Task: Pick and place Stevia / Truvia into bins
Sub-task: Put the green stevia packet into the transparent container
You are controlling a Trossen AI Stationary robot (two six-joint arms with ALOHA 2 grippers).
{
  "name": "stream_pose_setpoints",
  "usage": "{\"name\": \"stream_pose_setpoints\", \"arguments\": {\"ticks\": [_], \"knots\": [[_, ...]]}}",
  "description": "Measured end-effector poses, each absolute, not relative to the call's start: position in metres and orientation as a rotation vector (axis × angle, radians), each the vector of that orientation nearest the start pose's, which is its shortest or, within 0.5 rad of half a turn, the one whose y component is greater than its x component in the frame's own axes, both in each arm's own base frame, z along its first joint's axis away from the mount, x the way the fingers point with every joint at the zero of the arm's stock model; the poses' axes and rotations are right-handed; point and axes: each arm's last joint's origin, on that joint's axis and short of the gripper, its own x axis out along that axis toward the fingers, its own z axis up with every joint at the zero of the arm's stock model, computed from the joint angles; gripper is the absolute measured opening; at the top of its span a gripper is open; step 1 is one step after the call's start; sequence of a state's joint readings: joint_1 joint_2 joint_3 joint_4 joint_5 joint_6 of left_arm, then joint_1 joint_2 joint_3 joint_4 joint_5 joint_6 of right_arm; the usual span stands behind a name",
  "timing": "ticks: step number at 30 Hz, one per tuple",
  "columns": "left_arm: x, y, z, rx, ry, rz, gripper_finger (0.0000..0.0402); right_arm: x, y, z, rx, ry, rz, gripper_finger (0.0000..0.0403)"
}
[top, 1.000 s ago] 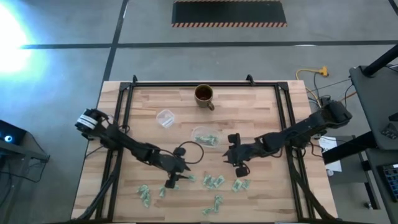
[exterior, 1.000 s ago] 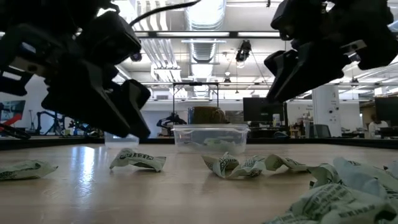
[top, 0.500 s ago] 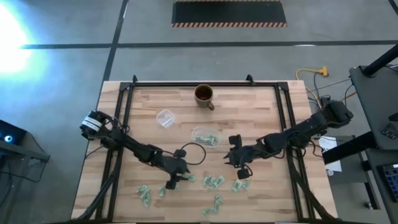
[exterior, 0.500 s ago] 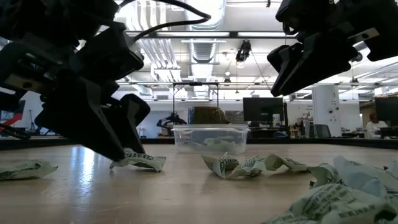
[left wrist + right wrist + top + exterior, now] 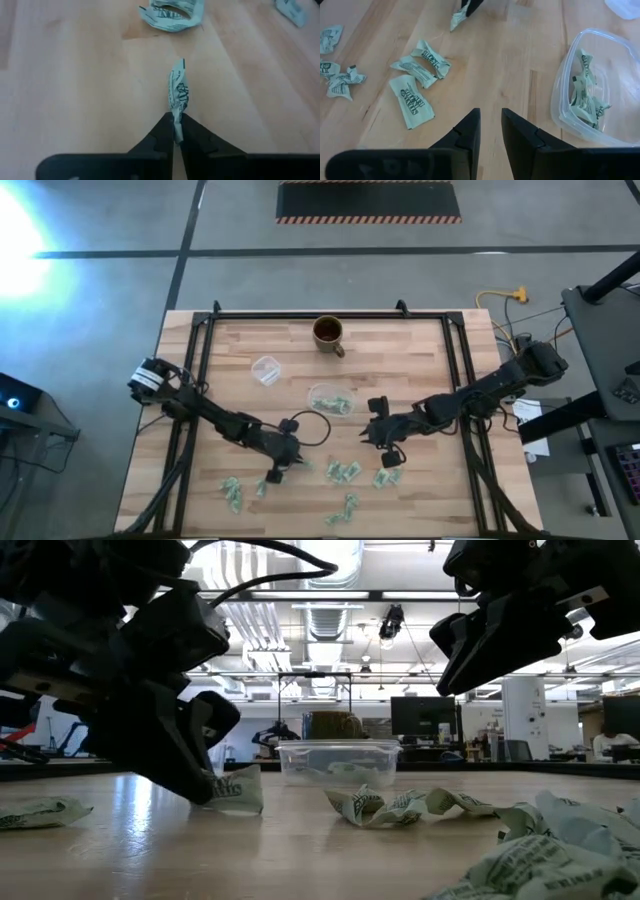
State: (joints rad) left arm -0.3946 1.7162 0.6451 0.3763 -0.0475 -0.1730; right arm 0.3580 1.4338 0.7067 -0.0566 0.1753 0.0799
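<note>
Your left gripper [image 5: 176, 134] pinches one crinkled pale green-and-white paper sachet [image 5: 178, 92]; your right gripper [image 5: 490, 131] hangs slightly parted beside the clear rounded plastic tub [image 5: 561, 102].

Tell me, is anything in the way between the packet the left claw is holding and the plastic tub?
Nothing visible blocks it. The left gripper is shut on one packet, and only bare table lies between it and the tub. The right gripper hangs off to the side, above other packets.

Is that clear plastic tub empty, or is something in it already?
Not empty: the clear tub already holds several crumpled green-and-white sachets, seen through its wall.
</note>
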Motion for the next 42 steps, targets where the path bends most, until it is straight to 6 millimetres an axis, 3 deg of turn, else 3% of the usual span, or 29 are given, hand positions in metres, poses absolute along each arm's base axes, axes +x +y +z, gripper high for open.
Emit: {"name": "stream_pose_setpoints", "arguments": {"ticks": [8,13,18,25,32,42], "knots": [[0.292,-0.104,0.151,0.187,0.544,-0.127,0.0001,0.259,0.092,0.179,-0.117,0.765,0.137,0.0072],[0.296,-0.082,0.179,0.282,0.452,0.085,0.0001,0.258,0.091,0.177,-0.108,0.787,0.129,0.0065],[0.304,-0.054,0.191,0.288,0.430,0.222,0.0000,0.258,0.091,0.177,-0.103,0.788,0.127,0.0064],[0.311,-0.023,0.187,0.273,0.463,0.318,0.0000,0.258,0.091,0.177,-0.104,0.788,0.127,0.0062],[0.315,-0.015,0.184,0.301,0.483,0.332,0.0003,0.258,0.091,0.177,-0.106,0.787,0.128,0.0062],[0.317,-0.016,0.183,0.334,0.486,0.298,0.0094,0.258,0.091,0.177,-0.107,0.787,0.128,0.0059]]}}
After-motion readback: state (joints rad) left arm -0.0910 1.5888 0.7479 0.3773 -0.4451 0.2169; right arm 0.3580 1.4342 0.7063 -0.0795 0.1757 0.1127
